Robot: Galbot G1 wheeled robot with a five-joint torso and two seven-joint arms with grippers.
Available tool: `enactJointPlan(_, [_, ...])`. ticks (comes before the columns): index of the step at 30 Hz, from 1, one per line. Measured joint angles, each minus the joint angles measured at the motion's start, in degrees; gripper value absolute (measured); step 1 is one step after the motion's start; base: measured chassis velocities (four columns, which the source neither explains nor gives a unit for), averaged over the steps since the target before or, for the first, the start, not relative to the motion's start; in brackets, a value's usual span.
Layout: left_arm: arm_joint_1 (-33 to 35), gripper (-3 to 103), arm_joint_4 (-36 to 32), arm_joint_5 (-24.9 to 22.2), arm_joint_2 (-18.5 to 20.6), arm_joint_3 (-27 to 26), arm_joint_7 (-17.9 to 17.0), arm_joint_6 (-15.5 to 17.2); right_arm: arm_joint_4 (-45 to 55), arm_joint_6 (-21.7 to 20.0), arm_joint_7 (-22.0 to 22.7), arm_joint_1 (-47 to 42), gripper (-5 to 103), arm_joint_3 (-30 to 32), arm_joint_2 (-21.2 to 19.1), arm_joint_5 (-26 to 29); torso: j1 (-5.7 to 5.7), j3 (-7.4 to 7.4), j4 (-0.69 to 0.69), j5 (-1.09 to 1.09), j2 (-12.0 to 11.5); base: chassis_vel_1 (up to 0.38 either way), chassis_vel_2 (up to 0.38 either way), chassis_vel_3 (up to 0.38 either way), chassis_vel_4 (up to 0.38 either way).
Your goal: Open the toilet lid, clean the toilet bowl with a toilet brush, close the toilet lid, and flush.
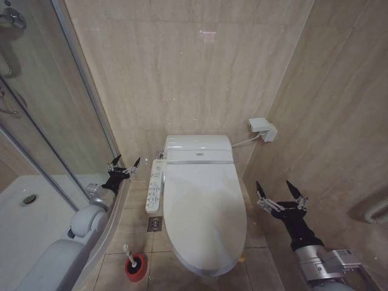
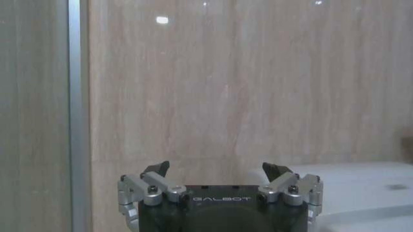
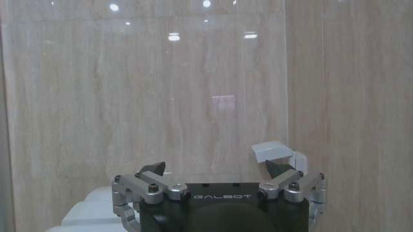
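Note:
The toilet lid [image 1: 203, 212] is a glossy white oval lying shut over the toilet bowl, which is hidden beneath it. A small yellow strap [image 1: 241, 259] peeks out at its front edge. The toilet brush [image 1: 129, 253] stands with its white handle up in a red holder [image 1: 136, 267] on the floor, left of the toilet's front. My left gripper [image 1: 124, 164] hovers open to the left of the toilet, beside the shower glass; it is also in the left wrist view [image 2: 217, 169]. My right gripper [image 1: 279, 190] hangs open to the right of the lid, empty, and faces the wall [image 3: 215, 168].
A white control panel [image 1: 156, 185] runs along the toilet's left side, with a floor drain [image 1: 155, 224] below it. The cistern [image 1: 198, 148] sits against the beige tiled wall. A white wall box [image 1: 262, 128] is at the right. The shower tray [image 1: 33, 212] and glass door [image 1: 79, 115] stand left.

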Motion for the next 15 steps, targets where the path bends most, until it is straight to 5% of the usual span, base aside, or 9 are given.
enactJointPlan(15, [-22.98, 95, 23.93, -0.91, -3.21, 16.92, 3.99, -5.39, 0.00, 0.00, -0.02, 0.00, 100, 0.00, 0.00, 0.00, 0.00, 0.00, -0.01, 0.01, 0.00, 0.000, 0.000, 0.000, 0.000])
